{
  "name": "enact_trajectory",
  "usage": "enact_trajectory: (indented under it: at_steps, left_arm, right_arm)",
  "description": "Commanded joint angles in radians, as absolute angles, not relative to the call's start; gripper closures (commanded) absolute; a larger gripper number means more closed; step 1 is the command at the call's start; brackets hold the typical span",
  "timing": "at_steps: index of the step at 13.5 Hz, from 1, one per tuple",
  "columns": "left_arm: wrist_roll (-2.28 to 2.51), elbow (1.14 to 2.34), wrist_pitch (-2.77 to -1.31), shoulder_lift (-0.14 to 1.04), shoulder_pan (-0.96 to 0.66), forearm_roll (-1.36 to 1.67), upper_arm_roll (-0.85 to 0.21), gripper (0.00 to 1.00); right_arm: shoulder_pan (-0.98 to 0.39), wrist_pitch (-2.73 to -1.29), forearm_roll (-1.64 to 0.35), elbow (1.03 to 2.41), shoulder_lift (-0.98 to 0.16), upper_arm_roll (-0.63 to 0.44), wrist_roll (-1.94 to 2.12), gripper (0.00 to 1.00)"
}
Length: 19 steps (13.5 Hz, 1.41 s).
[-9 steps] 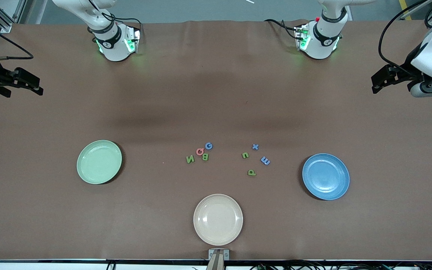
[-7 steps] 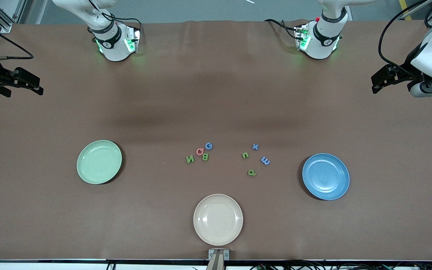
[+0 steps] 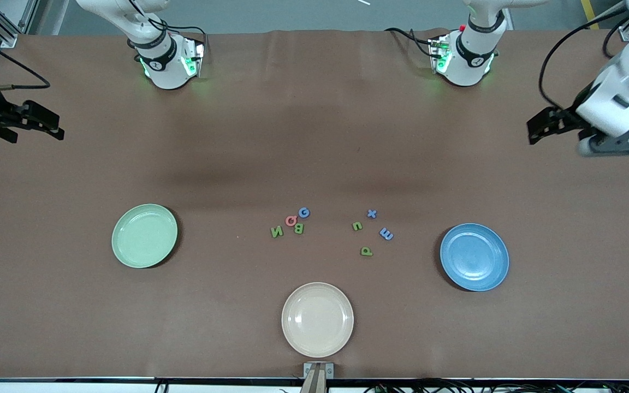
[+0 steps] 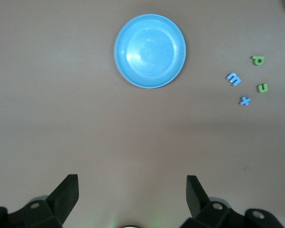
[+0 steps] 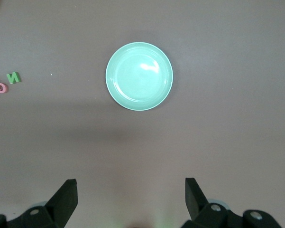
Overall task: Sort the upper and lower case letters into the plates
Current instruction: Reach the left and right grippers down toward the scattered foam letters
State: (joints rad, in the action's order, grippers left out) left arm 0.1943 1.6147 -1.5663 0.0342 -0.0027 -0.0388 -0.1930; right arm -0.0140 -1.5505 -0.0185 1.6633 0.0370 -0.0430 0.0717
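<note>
You have all eight letters on the bare table between the two plates, none sorted yet. The capitals N (image 3: 277, 232), B (image 3: 298, 228), Q (image 3: 291, 220) and G (image 3: 304, 212) cluster toward the right arm's end; the lowercase u (image 3: 357, 226), x (image 3: 372, 213), m (image 3: 386, 233) and p (image 3: 366, 251) lie loosely toward the left arm's end. The green plate (image 3: 144, 236) and the blue plate (image 3: 474, 256) sit empty, well apart from the letters, and the beige plate (image 3: 318, 319) sits nearest the front camera. Your left gripper (image 4: 132, 194) hangs high over the left arm's end of the table, jaws apart and holding nothing. Your right gripper (image 5: 130, 195) hangs over the right arm's end, jaws likewise apart. Every pick remains.
</note>
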Motion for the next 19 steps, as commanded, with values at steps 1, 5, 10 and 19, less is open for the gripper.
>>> enact_trajectory:
  at_steps: [1,5,10,19]
  left_arm:
    - [0.326,1.647,-1.696,0.138,-0.060,-0.037,-0.216,0.00]
    - [0.493,1.663,-1.922,0.343,-0.175,-0.090,-0.215,0.00]
    - [0.973,1.643,-2.156,0.564,-0.258,-0.159,-0.216,0.07]
    - [1.368,1.562,-2.263,0.765,-0.327,-0.167,-0.201,0.33]
  right_arm:
    - [-0.014,-1.642,0.003,1.600,-0.114,-0.046,0.080,0.00]
    - [-0.086,-1.750,-0.020,1.598,-0.271,-0.041,0.019,0.00]
    - [-0.241,-1.925,-0.071,1.611,-0.408,-0.040,-0.210,0.00]
    - [-0.521,-2.390,-0.074,1.597,-0.710,-0.043,-0.471,0.00]
